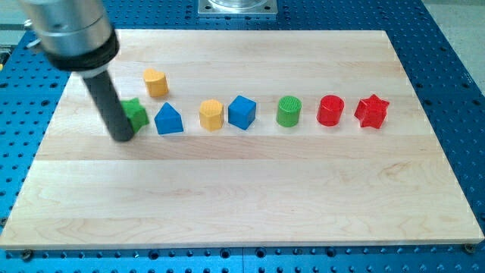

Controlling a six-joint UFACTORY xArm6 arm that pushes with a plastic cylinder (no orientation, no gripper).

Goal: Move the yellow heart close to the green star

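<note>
My tip (pixel 122 137) is a bare rod with nothing to spread or pinch; it sits on the board (pixel 250 205), touching or just beside the green star (pixel 136 113), whose left part it hides. Just past the star to my tip's right is the blue triangle (pixel 168 120). The yellow heart (pixel 155 82), as I take it, lies near, up and slightly right of my tip, apart from the star. Further right sit a yellow block (pixel 211 115), shape unclear, a blue cube (pixel 242 111), a green cylinder (pixel 289 111), a red cylinder (pixel 330 111) and a red star (pixel 372 111). The risk, I judge, is that my tip nudges the green star away when I leave, or that I pick the wrong yellow piece, or push the heart off-centre so it slips aside into the triangle.
</note>
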